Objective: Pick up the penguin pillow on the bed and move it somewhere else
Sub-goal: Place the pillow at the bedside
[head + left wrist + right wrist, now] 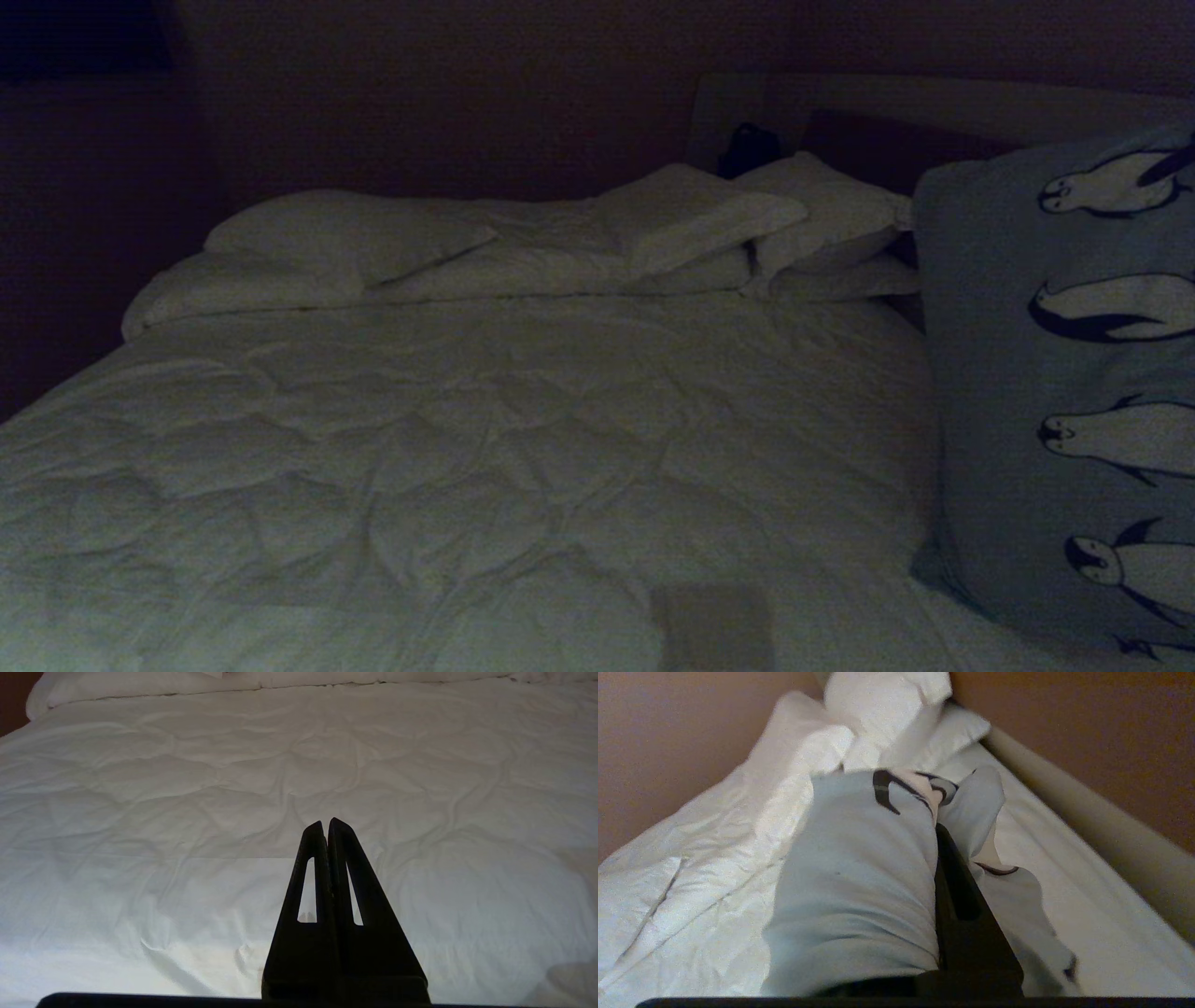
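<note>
The penguin pillow hangs upright at the right side of the head view, lifted over the right part of the bed, 5 penguins stacked down its grey-blue face, the lowest only partly in view. The right gripper is pinching it: the right wrist view shows pillow fabric bunched to both sides of the dark finger, folds spilling over the white duvet below. Beyond the pillow, plain white pillows are piled at the head end against the headboard, with a small dark object beside them that I can't identify. The left gripper hovers low over the duvet, fingers pressed together and gripping nothing.
</note>
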### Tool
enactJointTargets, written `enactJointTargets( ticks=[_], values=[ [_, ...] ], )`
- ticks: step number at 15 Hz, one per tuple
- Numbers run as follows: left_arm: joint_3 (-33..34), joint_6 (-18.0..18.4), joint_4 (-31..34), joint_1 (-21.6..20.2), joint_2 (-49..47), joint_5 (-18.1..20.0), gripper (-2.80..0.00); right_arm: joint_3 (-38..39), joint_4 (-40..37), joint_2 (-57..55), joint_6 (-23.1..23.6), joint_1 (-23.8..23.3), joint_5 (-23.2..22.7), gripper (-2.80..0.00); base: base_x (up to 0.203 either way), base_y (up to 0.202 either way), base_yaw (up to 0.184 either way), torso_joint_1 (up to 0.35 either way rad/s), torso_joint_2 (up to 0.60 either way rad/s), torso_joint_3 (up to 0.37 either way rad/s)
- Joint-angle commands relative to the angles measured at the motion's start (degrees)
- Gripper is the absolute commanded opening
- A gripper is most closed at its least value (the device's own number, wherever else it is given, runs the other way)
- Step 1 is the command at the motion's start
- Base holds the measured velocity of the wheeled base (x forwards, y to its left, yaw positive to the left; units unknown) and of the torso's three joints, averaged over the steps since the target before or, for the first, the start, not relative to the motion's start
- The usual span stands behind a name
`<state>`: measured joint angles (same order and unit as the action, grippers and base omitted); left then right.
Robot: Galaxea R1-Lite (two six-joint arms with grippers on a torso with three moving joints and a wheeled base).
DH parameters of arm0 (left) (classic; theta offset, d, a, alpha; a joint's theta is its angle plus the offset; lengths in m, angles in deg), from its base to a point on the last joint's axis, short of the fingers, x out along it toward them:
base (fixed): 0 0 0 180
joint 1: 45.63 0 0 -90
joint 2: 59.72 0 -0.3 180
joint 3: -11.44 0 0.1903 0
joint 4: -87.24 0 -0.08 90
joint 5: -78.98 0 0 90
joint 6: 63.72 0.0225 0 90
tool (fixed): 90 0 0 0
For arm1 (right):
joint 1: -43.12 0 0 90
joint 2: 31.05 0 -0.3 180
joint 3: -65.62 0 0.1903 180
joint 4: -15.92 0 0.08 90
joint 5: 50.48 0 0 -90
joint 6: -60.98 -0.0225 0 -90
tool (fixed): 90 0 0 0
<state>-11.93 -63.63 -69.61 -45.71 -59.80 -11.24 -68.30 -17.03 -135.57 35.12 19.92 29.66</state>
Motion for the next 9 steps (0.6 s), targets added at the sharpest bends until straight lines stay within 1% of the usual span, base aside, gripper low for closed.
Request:
enactJointTargets(
  ticks=[1, 5, 9],
  values=[
    [0.0, -0.01, -0.04, -0.01, -0.01, -0.04, -2.8, -0.1, 1.47, 1.51, -0.07, 0.95, -0.07, -2.8, 0.0, 0.0, 0.0, 0.0, 0.0, 0.0],
    [0.0, -0.01, -0.04, -0.01, -0.01, -0.04, -2.8, -0.07, 1.78, 3.69, -0.27, 1.5, -0.59, -2.8, 0.0, 0.0, 0.0, 0.0, 0.0, 0.0],
    [0.0, -0.01, -0.03, -0.01, -0.01, -0.04, -2.8, 0.11, 1.67, 4.89, -0.33, 4.74, -0.24, -2.8, 0.0, 0.0, 0.0, 0.0, 0.0, 0.0]
  ],
)
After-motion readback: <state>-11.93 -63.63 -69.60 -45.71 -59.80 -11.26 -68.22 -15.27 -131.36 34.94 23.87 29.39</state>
